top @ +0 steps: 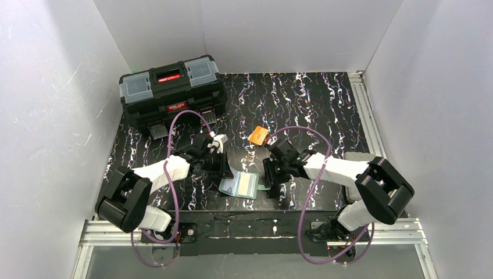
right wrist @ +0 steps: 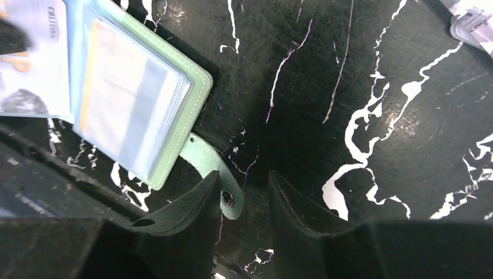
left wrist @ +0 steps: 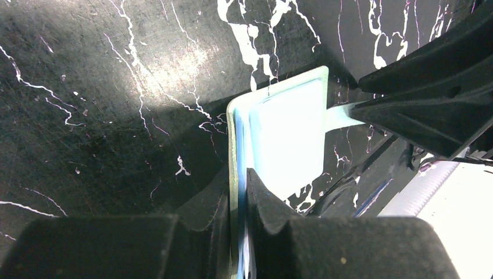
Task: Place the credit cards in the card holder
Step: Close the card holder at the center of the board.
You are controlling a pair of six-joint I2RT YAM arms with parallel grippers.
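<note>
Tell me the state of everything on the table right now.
card holder: lying open
orange card: outside the card holder, untouched
toolbox: lid closed
left gripper: shut on the card holder's edge
right gripper: open around the snap tab

The top camera sits high above the 6 o'clock edge of the table [top: 325,104] and looks down on all of it. The card holder [top: 239,185] lies near 6 o'clock there. The left wrist camera is very close, at the card holder's 9 o'clock side, and looks across it. The right wrist camera is close at its 3 o'clock side and looks down. All three views share the card holder.
</note>
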